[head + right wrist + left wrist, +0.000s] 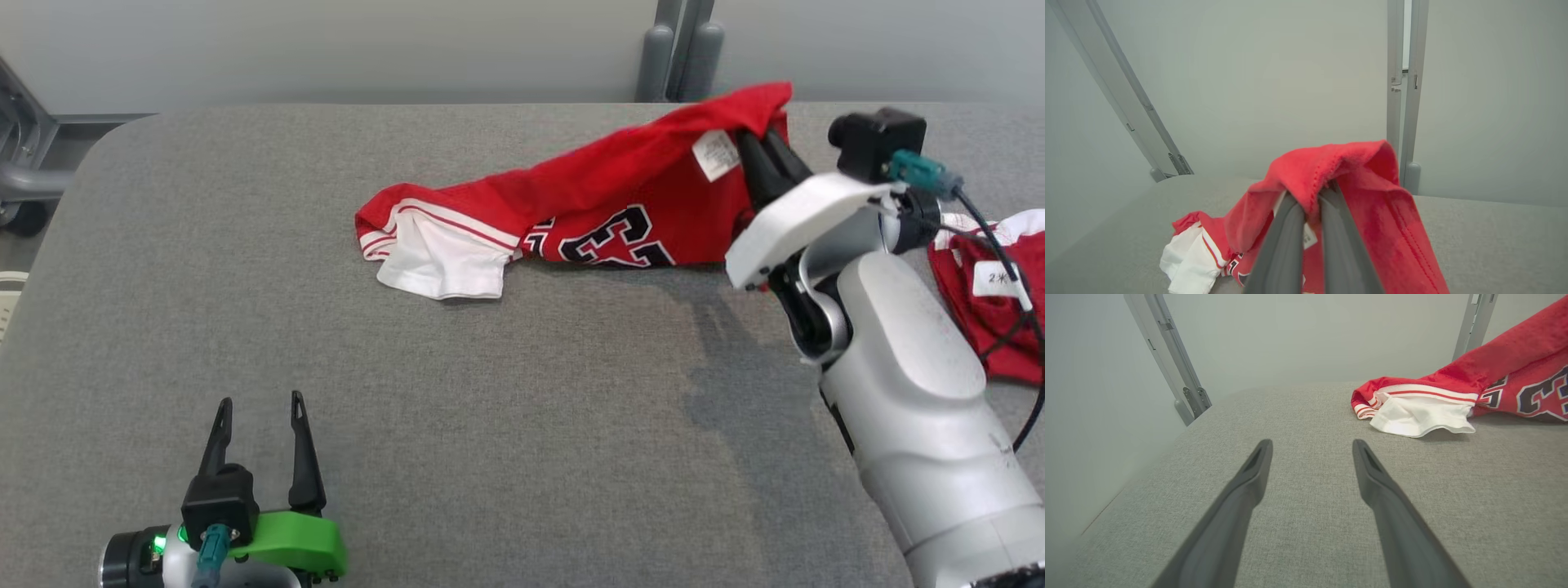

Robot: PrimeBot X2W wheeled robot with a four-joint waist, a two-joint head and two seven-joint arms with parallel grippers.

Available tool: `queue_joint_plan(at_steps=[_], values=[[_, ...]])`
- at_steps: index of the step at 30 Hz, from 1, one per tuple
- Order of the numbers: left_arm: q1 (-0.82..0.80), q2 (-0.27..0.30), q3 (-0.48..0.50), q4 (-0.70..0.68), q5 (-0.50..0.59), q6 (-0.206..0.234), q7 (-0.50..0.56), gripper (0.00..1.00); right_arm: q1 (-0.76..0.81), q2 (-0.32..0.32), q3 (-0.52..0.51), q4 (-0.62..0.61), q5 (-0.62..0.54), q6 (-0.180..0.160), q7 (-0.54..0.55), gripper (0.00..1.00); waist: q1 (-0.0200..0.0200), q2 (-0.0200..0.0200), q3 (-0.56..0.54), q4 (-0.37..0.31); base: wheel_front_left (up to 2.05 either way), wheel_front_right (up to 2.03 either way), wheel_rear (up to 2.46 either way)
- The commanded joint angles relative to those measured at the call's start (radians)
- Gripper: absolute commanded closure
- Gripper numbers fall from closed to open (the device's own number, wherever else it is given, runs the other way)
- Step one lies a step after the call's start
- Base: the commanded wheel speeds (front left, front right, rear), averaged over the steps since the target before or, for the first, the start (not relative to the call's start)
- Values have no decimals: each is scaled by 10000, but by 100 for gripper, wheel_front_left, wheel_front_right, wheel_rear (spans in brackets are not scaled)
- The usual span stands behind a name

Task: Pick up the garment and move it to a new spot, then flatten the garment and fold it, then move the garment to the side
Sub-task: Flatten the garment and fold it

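1. Grey fabric tabletop (490,457), pale wall (326,49) behind.
2. R gripper (1312,198): I see jaws pinched tight on top edge of red garment (620,196), that end held up off the surface, white-trimmed end lying on it.
3. L gripper (261,398): jaws wide, nothing btwn them, well apart from garment, front-left.
4. 2nd red cloth (996,327) at far right, beside R arm (914,367).

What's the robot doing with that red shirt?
The robot's right gripper is shut on one end of the red jersey, holding that end up off the grey table. The jersey's white-trimmed end lies on the table. The left gripper is open near the front of the table, holding nothing. A second red garment lies at the table's right edge. The jersey isn't flattened or folded yet.
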Motion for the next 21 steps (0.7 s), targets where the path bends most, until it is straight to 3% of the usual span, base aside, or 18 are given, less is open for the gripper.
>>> queue_joint_plan(at_steps=[1, 8, 15, 21], values=[[140, -3, 53, 6, 50, 0, -33, 0, 417, -139, 12, -129, 93, -7, 97, 100, 0, 0, -53, -186, 0, 0, 0], [50, -40, 97, -15, 137, -83, -33, 0, 2866, -513, -478, -1412, 400, -6, 886, 100, 0, 0, 80, -616, 0, 0, 0], [-124, -86, 77, 102, 233, -186, -33, 0, 4584, -88, -1280, -2092, 546, -6, 1411, 100, 0, 0, 222, -761, 0, 0, 0], [-119, -88, 116, 191, 272, -247, -33, 0, 5389, 331, -1171, -2147, 601, -6, 1507, 100, 0, 0, 183, -783, 0, 0, 0]])
